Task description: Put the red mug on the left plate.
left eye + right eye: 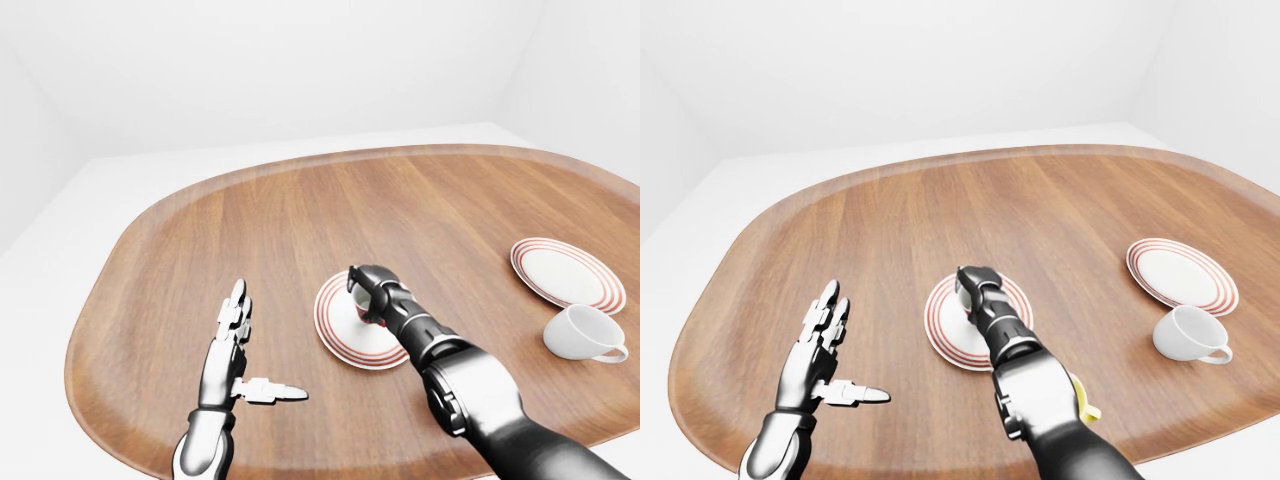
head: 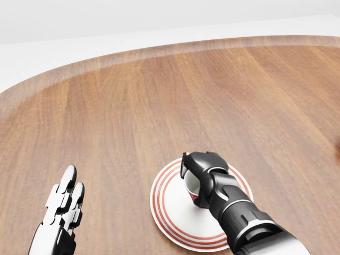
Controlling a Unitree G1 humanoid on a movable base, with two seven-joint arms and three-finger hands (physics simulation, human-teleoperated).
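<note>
The right hand (image 2: 204, 172) has its dark fingers curled round the red mug (image 2: 194, 192), gripping it from above and from the side, so that only the pale inside of the rim and a sliver of red wall under the wrist show in the head view. Directly beneath that hand lies the left plate (image 2: 170, 220), white with red rings, and the mug sits over the plate's middle; whether its base touches the plate cannot be told, as the hand covers it. Well off to the left of the right hand, the left hand (image 1: 232, 345) hovers over bare wood with its fingers stretched out flat and its thumb pointing sideways, holding nothing. Far to the right of the gripping hand, in the left-eye view, a second ringed plate (image 1: 567, 273) rests near the edge of the wooden worktop (image 1: 300, 220), and a white cup (image 1: 580, 333) stands upright just below that plate.
</note>
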